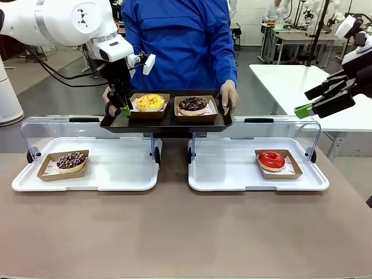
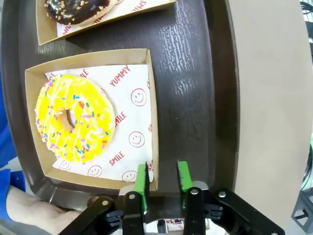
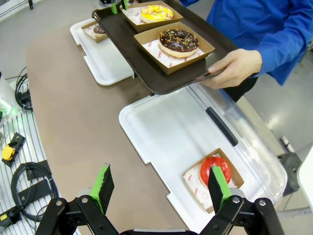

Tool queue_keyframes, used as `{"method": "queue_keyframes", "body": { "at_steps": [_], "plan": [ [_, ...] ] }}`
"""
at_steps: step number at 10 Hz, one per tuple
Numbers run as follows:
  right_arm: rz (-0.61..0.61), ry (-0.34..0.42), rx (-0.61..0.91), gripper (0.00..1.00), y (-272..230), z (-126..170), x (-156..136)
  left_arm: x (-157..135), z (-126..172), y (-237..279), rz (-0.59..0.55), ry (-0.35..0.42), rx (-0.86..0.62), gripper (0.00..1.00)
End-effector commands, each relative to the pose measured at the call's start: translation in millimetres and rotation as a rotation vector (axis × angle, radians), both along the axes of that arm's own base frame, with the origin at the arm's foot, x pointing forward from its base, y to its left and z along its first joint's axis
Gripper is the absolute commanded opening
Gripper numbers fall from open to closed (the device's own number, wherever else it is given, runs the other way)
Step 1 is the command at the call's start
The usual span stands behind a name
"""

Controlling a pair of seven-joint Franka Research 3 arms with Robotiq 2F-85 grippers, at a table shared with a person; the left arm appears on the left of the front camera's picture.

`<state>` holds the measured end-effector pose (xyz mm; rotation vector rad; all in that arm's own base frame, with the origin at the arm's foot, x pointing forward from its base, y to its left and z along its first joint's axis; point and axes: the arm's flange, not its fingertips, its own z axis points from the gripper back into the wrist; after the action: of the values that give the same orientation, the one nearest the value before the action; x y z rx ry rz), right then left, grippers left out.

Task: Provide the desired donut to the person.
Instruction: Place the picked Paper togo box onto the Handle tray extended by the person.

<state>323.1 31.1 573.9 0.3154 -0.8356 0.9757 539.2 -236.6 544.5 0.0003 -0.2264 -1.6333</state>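
Over the dark tray the person holds level for me, my left gripper pinches the yellow donut's carton wall, probably placing it; right gripper gapes idle.

The right gripper hangs with its green-padded fingers spread wide above the brown table. Below it, a red glazed donut sits in a cardboard tray inside a white plastic tray. A person's hand in a blue sleeve holds a dark serving tray carrying a chocolate donut and a yellow sprinkled donut.
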Motion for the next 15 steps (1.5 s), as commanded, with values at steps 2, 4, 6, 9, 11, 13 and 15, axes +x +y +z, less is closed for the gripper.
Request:
{"method": "queue_keyframes", "body": {
  "at_steps": [2, 4, 6, 9, 11, 13, 15],
  "plan": [
    [0.0, 0.006, -0.012, 1.0, -0.4, -1.7, -0.4, 2.4, 11.8, -0.6, 0.019, 0.039, 0.021, 1.0],
    [0.0, 0.006, -0.012, 1.0, -0.4, -1.7, -0.4, 3.2, 12.9, 0.2, 0.02, 0.062, 0.023, 0.99],
    [0.0, 0.006, -0.012, 1.0, -0.4, -1.7, -0.4, 4.0, 12.7, 1.0, 0.02, 0.076, 0.014, 1.0],
    [0.0, 0.006, -0.012, 1.0, -0.4, -1.7, -0.4, 3.9, 12.5, 2.9, 0.013, 0.085, 0.006, 1.0],
    [0.0, 0.006, -0.012, 1.0, -0.4, -1.7, -0.4, 3.6, 12.4, 3.3, 0.019, 0.09, -0.003, 1.0],
    [0.0, 0.006, -0.012, 1.0, -0.4, -1.7, -0.4, 1.4, 7.9, 5.0, 0.006, 0.07, 0.014, 1.0],
    [0.0, 0.006, -0.012, 1.0, -0.4, -1.7, -0.4, 1.4, 7.9, 5.0, 0.006, 0.07, 0.014, 1.0]
  ]
}}
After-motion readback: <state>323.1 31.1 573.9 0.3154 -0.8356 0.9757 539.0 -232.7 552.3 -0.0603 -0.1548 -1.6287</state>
